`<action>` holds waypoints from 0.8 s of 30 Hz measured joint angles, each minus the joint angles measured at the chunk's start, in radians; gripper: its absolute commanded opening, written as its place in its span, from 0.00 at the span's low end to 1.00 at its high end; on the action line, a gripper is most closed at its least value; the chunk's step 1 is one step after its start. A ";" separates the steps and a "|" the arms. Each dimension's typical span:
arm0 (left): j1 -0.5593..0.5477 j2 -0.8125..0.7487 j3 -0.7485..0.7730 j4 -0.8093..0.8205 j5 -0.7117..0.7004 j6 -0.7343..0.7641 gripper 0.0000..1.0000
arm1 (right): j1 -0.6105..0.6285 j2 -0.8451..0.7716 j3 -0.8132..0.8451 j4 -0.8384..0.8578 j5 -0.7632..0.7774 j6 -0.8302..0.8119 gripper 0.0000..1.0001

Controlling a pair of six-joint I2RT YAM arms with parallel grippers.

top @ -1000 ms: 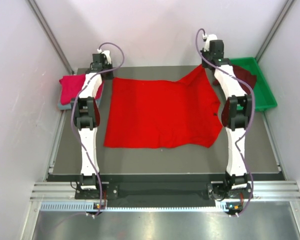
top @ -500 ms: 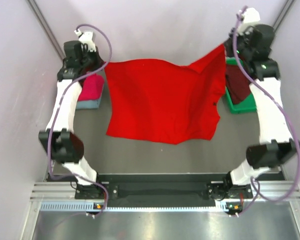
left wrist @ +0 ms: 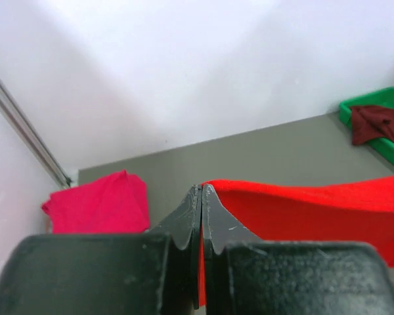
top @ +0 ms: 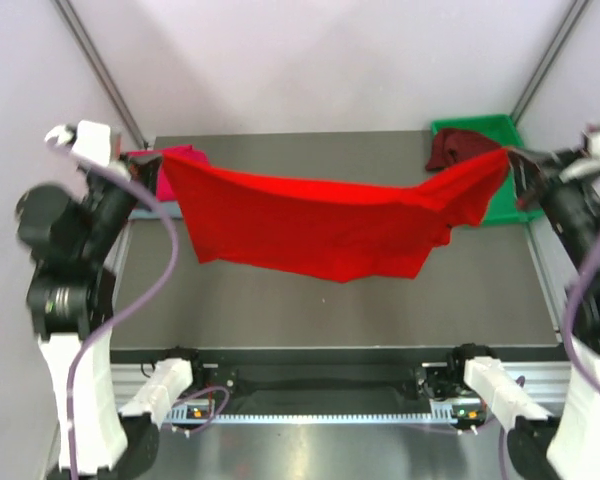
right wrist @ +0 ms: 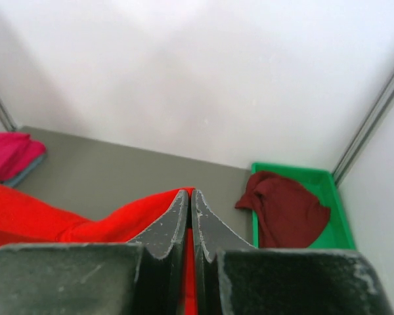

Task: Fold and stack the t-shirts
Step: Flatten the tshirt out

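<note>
Top external, red t-shirt (top: 310, 225), hem seemingly airborne

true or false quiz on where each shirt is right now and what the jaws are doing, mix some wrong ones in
1. The bright red t-shirt lies spread out flat. False: it hangs sagging between the two arms.
2. The left jaws and the right jaws are each shut on a corner of it. True.
3. The dark maroon t-shirt sits in the green tray. True.
4. The crimson-pink t-shirt is in the tray too. False: it rests at the far left of the table.
</note>
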 measured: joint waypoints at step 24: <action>0.000 -0.167 -0.015 -0.001 -0.117 0.126 0.00 | 0.006 -0.148 0.297 -0.010 0.175 -0.100 0.00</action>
